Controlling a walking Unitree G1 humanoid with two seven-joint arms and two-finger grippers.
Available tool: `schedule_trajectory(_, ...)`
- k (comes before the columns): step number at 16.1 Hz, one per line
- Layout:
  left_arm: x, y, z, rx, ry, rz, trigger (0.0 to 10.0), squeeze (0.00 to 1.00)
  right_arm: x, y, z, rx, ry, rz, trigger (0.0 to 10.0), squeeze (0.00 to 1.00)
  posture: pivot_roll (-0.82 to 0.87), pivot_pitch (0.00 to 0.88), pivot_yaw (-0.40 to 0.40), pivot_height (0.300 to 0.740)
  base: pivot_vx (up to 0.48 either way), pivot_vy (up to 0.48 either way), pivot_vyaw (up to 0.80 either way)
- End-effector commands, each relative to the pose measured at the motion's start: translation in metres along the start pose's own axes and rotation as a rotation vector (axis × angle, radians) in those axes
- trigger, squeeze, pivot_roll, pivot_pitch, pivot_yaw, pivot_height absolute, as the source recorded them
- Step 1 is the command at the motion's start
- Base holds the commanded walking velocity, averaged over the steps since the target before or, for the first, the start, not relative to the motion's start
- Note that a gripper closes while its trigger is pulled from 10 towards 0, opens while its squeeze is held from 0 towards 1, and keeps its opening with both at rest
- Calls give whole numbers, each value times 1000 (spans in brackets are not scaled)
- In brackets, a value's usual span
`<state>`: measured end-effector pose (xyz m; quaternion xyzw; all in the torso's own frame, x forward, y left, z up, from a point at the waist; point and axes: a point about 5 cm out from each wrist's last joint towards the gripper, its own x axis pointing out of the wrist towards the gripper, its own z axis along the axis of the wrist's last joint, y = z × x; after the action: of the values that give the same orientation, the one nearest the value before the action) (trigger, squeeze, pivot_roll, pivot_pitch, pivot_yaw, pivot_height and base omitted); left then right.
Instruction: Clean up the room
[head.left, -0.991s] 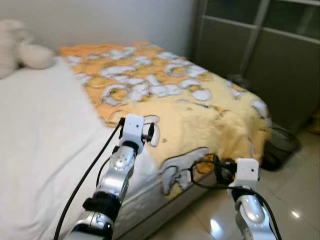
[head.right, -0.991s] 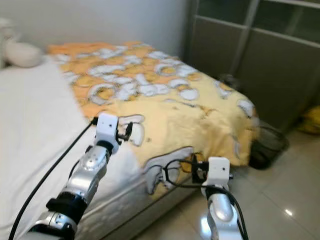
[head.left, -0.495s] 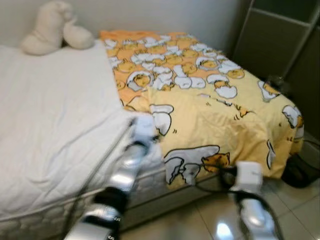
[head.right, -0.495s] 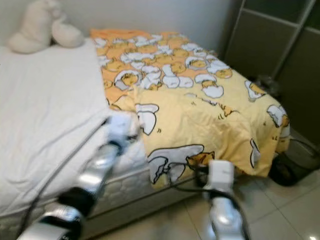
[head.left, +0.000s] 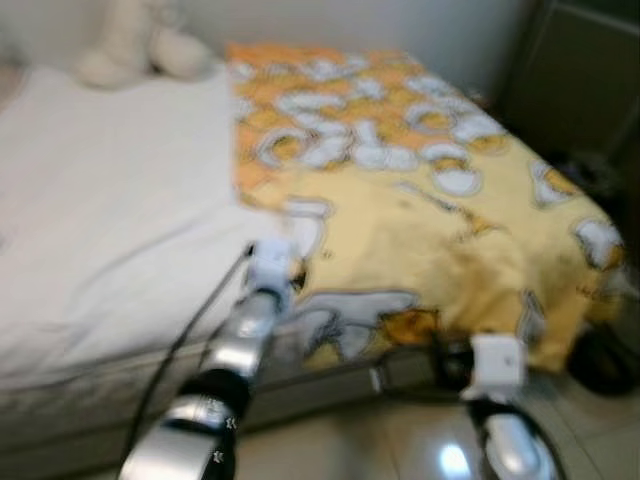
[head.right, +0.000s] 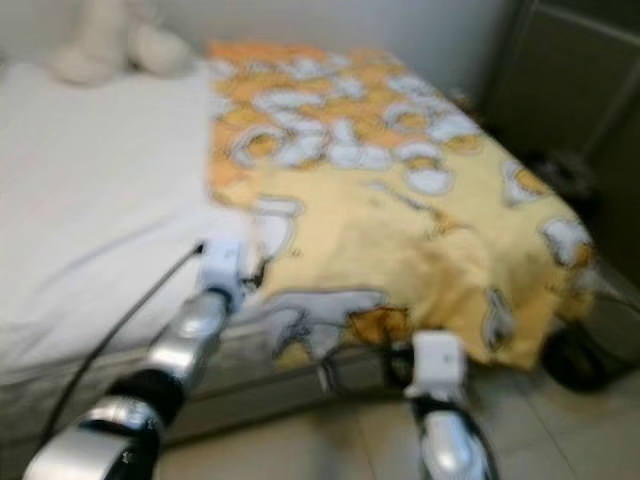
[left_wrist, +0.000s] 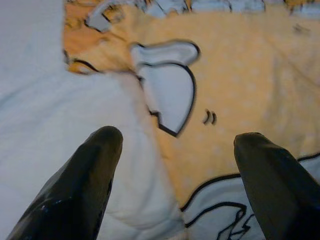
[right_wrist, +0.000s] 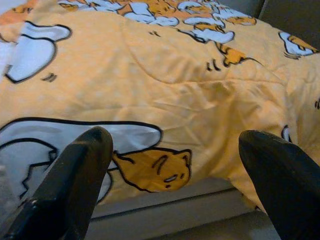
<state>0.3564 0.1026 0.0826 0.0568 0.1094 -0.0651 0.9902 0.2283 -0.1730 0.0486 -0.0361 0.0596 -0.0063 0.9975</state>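
Ahead, a bed (head.left: 60, 360) carries a plain white quilted cover (head.left: 110, 200) on its left part and a yellow blanket printed with white-and-orange cartoon eggs (head.left: 430, 210) on its right part, the blanket's edge hanging over the bed's near side above the glossy tiled floor (head.left: 340, 450). Both eye views are blurred. The left gripper (left_wrist: 172, 150) hovers over the seam where blanket meets white cover, fingers spread wide, holding nothing. The right gripper (right_wrist: 170, 165), equally wide apart and empty, faces the blanket's hanging edge. A cream plush toy (head.left: 140, 45) lies at the bed's far end.
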Motion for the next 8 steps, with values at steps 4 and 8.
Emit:
schedule_trajectory(4, -49, 6, 24, -68, -331, -84, 10000, 0, -20, -11, 24, 38, -105, -51, 10000, 0, 45, 73, 23, 740, 0, 0, 0)
schedule_trajectory(8, -110, 29, -8, -30, -310, -55, 10000, 0, -53, -18, 29, 33, -106, -28, 10000, 0, 70, 52, -10, 740, 0, 0, 0)
